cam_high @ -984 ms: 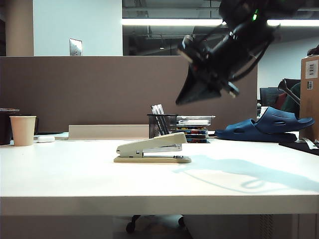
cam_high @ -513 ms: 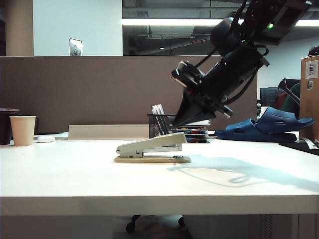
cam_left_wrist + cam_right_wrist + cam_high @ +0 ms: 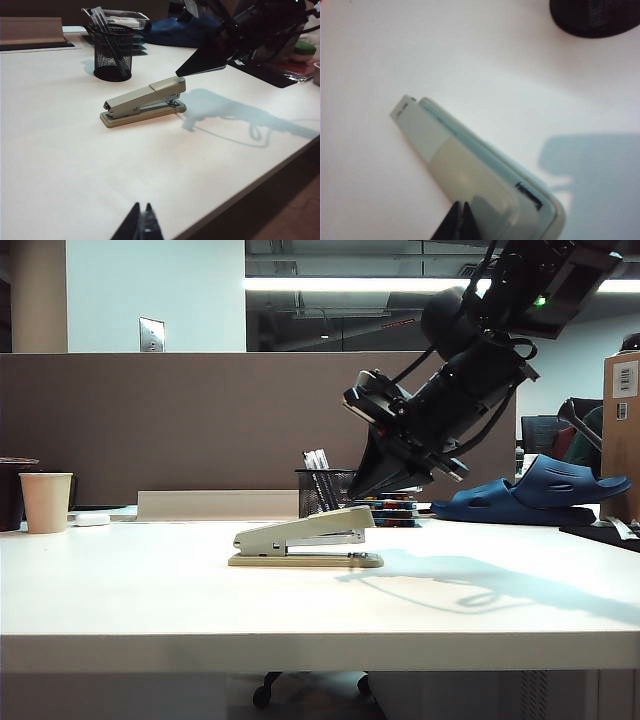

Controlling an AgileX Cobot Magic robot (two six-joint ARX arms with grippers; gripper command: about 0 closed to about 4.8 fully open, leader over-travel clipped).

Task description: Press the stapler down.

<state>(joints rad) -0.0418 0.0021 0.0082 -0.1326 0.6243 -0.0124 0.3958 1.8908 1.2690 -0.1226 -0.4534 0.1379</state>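
My right gripper [image 3: 362, 490], fingers together, hangs just above the stapler [image 3: 305, 537]'s raised front end; my left gripper [image 3: 141, 226], also closed, sits well away.

A: How much of the right hand [image 3: 461, 220] does its own wrist camera show?

B: Only the dark fingertips, pressed together and cut by the frame's edge. The stapler [image 3: 470, 170] is blurred there, its front end running out of frame.

A: And the left hand [image 3: 141, 225]?

B: Just the tips too, closed, at the picture's edge; the exterior view misses it entirely.

A: The mesh pen cup [image 3: 595, 17]?

B: Cropped at the corner, out of focus.
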